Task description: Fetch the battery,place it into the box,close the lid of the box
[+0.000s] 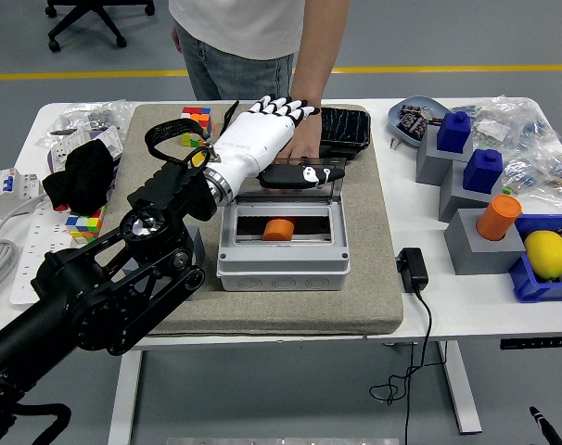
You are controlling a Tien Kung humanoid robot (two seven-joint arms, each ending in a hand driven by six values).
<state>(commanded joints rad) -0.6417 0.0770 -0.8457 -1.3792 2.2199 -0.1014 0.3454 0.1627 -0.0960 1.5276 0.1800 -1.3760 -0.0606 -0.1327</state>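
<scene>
On the white bench [420,324], at frame centre, the grey rectangular plastic box [281,262] sits on a beige mat [355,278] with the orange cylindrical battery [279,229] already lying inside it. The robot's white left hand [267,139], fingers spread and holding nothing, rests above it behind the raised clear lid [300,188], beside a person's hand [304,141]. Closing well likely means pushing the lid's top edge forward and down evenly, the battery staying just below the hand.

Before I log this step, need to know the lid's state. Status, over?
Left robot hand open, at raised lid. Right barely in view. Orange battery in box, lid unclosed. Person's hand behind lid.
</scene>
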